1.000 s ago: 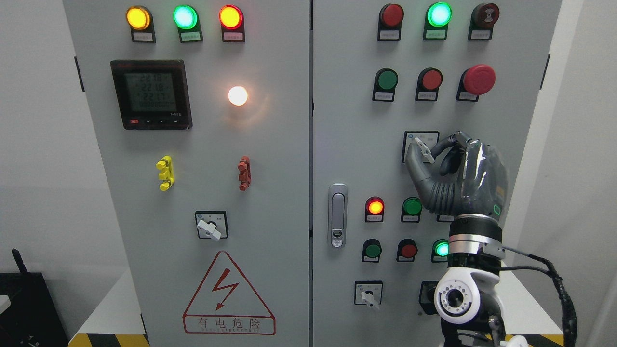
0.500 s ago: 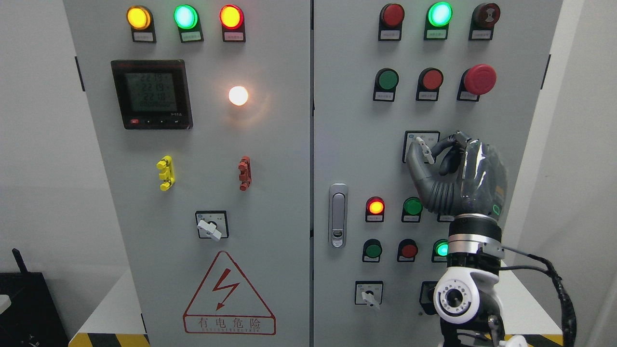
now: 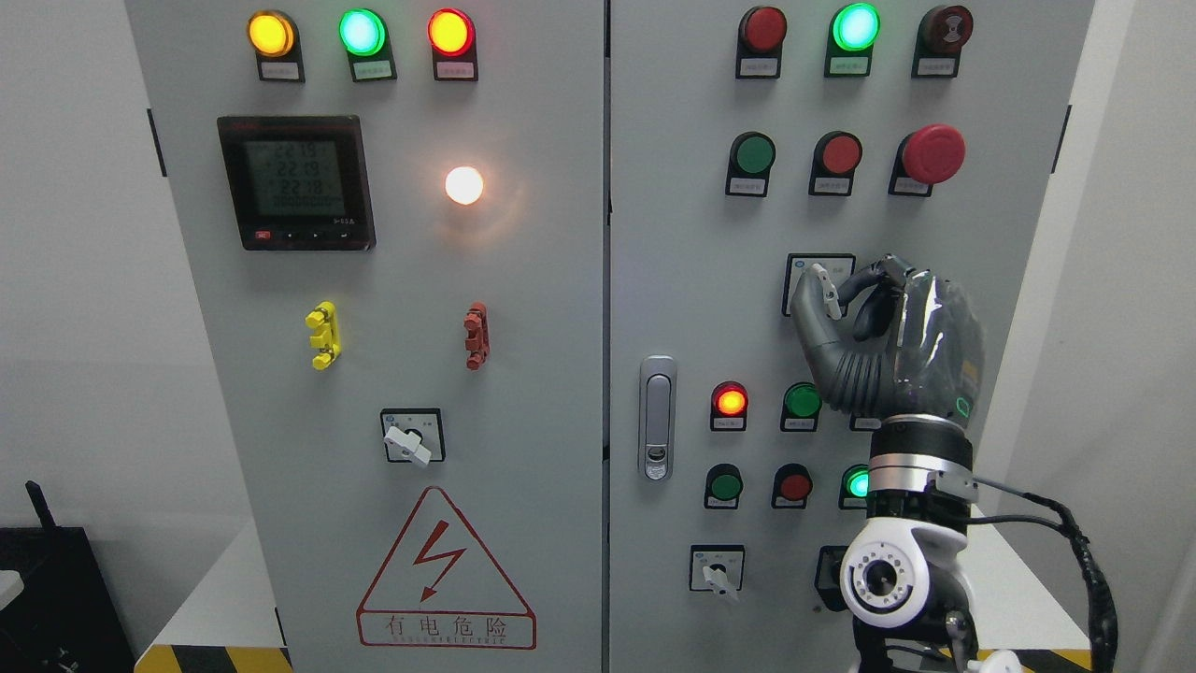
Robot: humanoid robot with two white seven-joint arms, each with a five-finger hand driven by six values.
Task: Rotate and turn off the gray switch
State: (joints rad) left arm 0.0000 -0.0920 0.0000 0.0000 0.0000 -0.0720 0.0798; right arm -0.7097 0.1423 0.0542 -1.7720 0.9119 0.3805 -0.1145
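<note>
Plain white wall (image 3: 65,234) left of the grey cabinet (image 3: 523,308), more white wall (image 3: 1135,280) at right. Black object (image 3: 47,598) at lower left, maybe a case or equipment, partly cut off. Yellow-black hazard stripe (image 3: 206,659) along bottom edge. Light even, indoor; white surface (image 3: 220,594) beside cabinet base.

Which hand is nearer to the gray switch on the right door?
Right. The right hand pinches the gray switch with thumb and finger; the left hand is out of view.
</note>
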